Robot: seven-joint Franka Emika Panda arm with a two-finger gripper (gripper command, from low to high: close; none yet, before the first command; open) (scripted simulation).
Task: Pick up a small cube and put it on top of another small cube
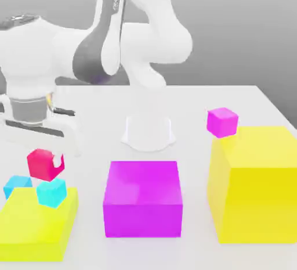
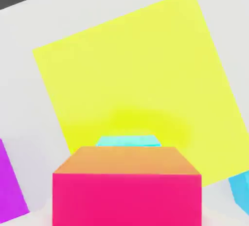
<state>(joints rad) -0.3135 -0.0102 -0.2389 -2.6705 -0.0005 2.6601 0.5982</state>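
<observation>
My gripper (image 1: 45, 164) is shut on the small crimson cube (image 1: 42, 163), which it holds in the air at the exterior view's left. In the hand view the small crimson cube (image 2: 126, 191) sits close to the camera. Just below it a small cyan cube (image 1: 52, 192) rests on a low yellow block (image 1: 35, 228); the cyan cube (image 2: 127, 141) peeks out past the crimson one's edge. A second cyan cube (image 1: 17, 186) lies on the table behind the same yellow block (image 2: 141, 69), further to the exterior view's left.
A big magenta block (image 1: 142, 198) stands in the middle. A tall yellow block (image 1: 255, 187) stands at the exterior view's right with a small magenta cube (image 1: 222, 121) on its back corner. The arm's white base (image 1: 148, 130) is behind.
</observation>
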